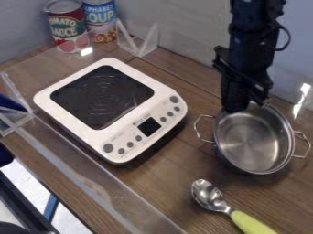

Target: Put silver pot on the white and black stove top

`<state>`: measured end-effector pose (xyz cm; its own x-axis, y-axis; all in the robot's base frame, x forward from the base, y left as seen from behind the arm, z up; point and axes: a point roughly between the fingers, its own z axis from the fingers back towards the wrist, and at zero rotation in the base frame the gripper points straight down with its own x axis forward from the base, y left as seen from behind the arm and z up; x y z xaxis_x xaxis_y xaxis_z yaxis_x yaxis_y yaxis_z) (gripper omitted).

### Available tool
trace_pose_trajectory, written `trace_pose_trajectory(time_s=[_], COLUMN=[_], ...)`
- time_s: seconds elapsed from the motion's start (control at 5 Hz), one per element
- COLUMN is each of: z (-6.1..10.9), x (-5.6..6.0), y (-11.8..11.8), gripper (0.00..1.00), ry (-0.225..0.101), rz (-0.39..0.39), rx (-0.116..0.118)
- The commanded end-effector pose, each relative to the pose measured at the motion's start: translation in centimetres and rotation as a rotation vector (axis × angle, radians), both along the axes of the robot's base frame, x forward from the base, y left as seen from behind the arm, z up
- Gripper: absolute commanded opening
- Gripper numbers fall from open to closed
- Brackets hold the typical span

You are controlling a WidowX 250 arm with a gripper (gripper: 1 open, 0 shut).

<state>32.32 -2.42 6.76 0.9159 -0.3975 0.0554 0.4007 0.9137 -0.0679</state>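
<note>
The end effector hangs pointing down at the far rim of the silver pot, its jaws drawn narrow; they appear pinched on that rim, though the contact itself is too dark to confirm, and whether the pot rests on the table or is raised slightly cannot be told. The pot sits directly beneath and just toward the camera from the end effector, upright and empty, with its two small handles pointing left and right across the picture. The stove top lies to the left of the pot, near but apart from it, its button panel facing the camera-side right and its black heating square clear of objects. The coming move, by my judgement, turns on carrying the pot leftward and slightly away from the camera, lifting it enough to clear the stove's raised white edge. Room for this is open: nothing stands between pot and stove. A spoon with a yellow-green handle lies on the table nearer the camera, out of that path. Two cans stand beyond the stove at the far corner, side by side, and a clear barrier runs along the left edge.
</note>
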Motion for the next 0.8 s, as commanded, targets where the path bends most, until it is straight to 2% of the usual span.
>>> trace_pose_trajectory(time_s=[0.0,0.2,0.4,0.6], z=[2.5,2.7,4.6,6.6], x=[0.4,0.6,-0.1,-0.9], y=[0.7,1.0,2.6,6.1], gripper=[0.0,0.0,0.0,0.0], ry=[-0.095,-0.102,-0.089,-0.086], rz=[-0.001,-0.005,0.006,0.033], rx=[-0.012,-0.013,0.018,0.053])
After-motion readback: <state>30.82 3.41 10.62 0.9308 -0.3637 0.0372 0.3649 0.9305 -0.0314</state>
